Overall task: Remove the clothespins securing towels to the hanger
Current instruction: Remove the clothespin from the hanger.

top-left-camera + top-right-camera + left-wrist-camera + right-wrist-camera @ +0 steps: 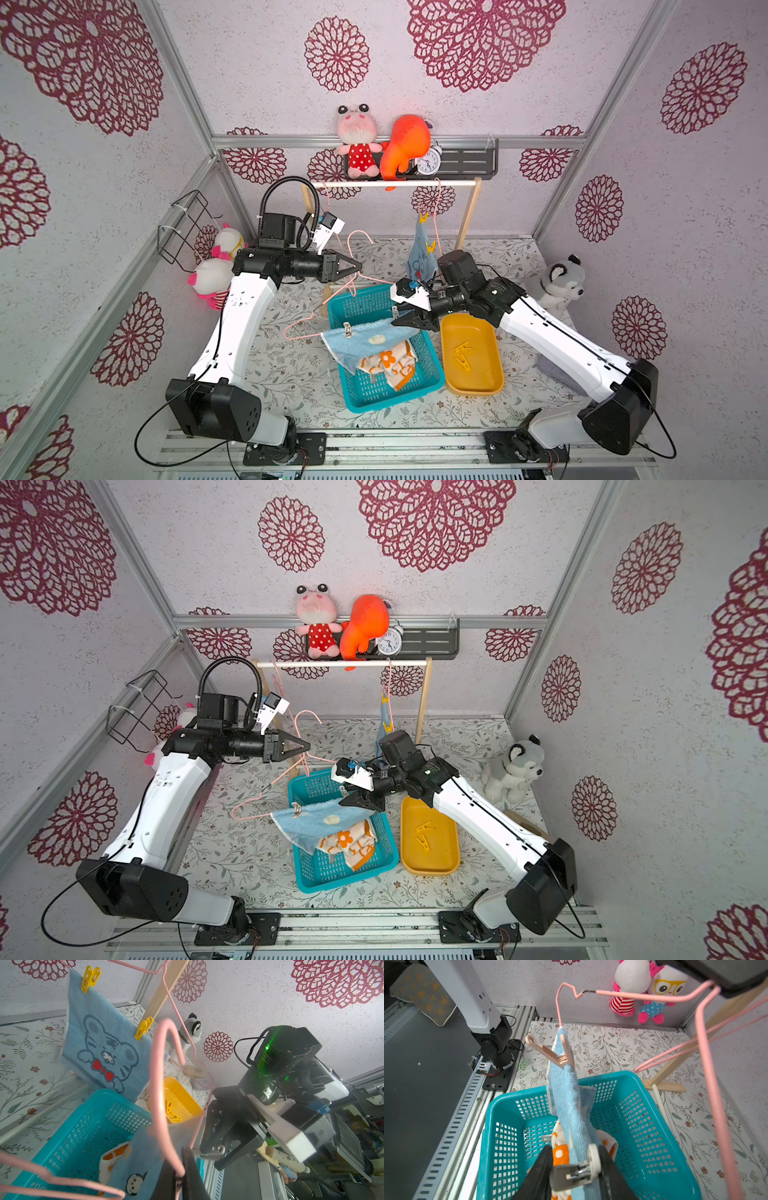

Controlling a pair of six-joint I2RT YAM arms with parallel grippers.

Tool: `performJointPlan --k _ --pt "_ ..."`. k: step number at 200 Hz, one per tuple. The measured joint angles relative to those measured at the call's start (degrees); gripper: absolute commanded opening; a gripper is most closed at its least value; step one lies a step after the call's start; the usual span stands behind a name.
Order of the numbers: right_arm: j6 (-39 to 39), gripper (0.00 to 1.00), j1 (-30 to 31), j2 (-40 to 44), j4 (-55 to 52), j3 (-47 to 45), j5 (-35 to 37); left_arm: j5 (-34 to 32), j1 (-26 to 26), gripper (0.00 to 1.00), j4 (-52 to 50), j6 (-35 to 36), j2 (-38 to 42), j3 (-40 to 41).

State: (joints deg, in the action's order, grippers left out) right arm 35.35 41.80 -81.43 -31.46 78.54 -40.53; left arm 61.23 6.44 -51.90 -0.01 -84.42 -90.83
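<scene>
Directly above the teal basket (pixel 612 1076), the right end effector (pixel 575 1159) is narrowed around the handles of a pale clothespin (pixel 577 1172). That clip pins the near corner of the light blue towel (pixel 566 1093) to the pink hanger (pixel 643 996).

I judge this to be the squeeze-and-release step for this clip. The next move calls for enough pressure to open its mouth, then a pull clear of the wire without dragging the cloth.

The towel is soft terry, hanging down into the basket over the orange-flowered towel (pixel 388 361). A 2nd, beige clothespin (pixel 550 1053) grips its far corner.

Above the basket's far-left corner, the left end effector (pixel 355 266) is closed on the hanger, holding it up. Just right of the basket, the yellow tray (pixel 473 390) holds loose yellow clothespins (pixel 462 353). Beyond the basket, the blue cartoon towel (pixel 104 1043) hangs by 2 more yellow clips (pixel 90 978).
</scene>
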Motion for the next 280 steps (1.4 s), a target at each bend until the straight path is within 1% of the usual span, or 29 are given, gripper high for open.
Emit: performJointPlan --k 37,65,111,132,182,230,259,280 --pt "0.1 0.36 0.0 -0.3 0.1 0.0 -0.1 0.0 0.0 0.0 -0.1 0.0 0.0 0.0" --pt "-0.1 0.43 0.0 -0.9 0.1 0.0 -0.2 0.0 0.0 0.0 -0.1 0.0 0.0 0.0" --pt "0.1 0.43 0.0 -1.5 -0.1 0.0 -0.2 0.0 0.0 0.0 0.0 0.0 0.0 0.0" --pt "0.1 0.4 0.0 -1.6 -0.1 0.0 -0.2 0.0 0.0 0.0 0.0 0.0 0.0 0.0" --pt "-0.3 0.25 0.0 -2.1 1.4 0.0 -0.2 0.0 0.0 0.0 -0.3 0.0 0.0 0.0" --pt "-0.5 0.15 -0.1 -2.5 2.5 0.0 -0.2 0.0 0.0 0.0 -0.3 0.0 0.0 0.0" --pt "-0.9 0.06 -0.1 -2.5 2.5 0.0 -0.2 0.0 0.0 0.0 -0.3 0.0 0.0 0.0" --pt "-1.5 0.03 -0.1 -2.6 2.2 0.7 -0.2 0.0 0.0 0.0 -0.3 0.0 0.0 0.0"
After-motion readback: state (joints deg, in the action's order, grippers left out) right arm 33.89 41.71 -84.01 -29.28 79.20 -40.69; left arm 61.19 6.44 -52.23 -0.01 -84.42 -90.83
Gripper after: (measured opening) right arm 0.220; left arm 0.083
